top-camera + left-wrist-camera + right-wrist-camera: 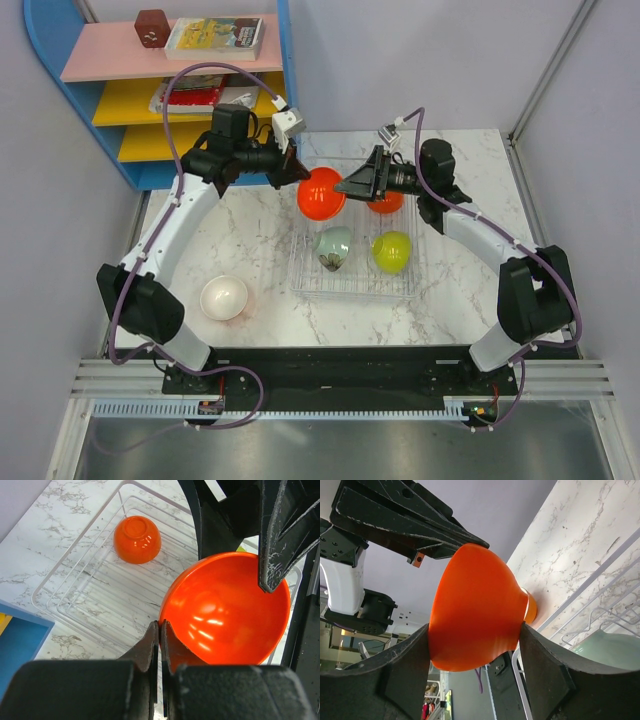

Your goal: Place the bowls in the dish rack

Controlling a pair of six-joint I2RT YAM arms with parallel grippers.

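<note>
A large orange bowl (320, 196) hangs on its side above the far left corner of the wire dish rack (352, 291). My left gripper (301, 172) is shut on its rim, as the left wrist view (161, 626) shows on the bowl (225, 612). My right gripper (347, 186) straddles the same bowl (475, 610) from the other side; one finger reaches over its open mouth, the other is on the outside. A smaller orange bowl (386, 203) lies upside down in the rack (75, 567). A grey-green bowl (333, 248) and a yellow-green bowl (392, 251) also sit in the rack. A white bowl (224, 297) stands on the table to the left.
A blue shelf unit (170, 90) with books and a brown box stands at the back left, close behind my left arm. Grey walls close in the table on both sides. The rack wires (600, 572) run well below the held bowl.
</note>
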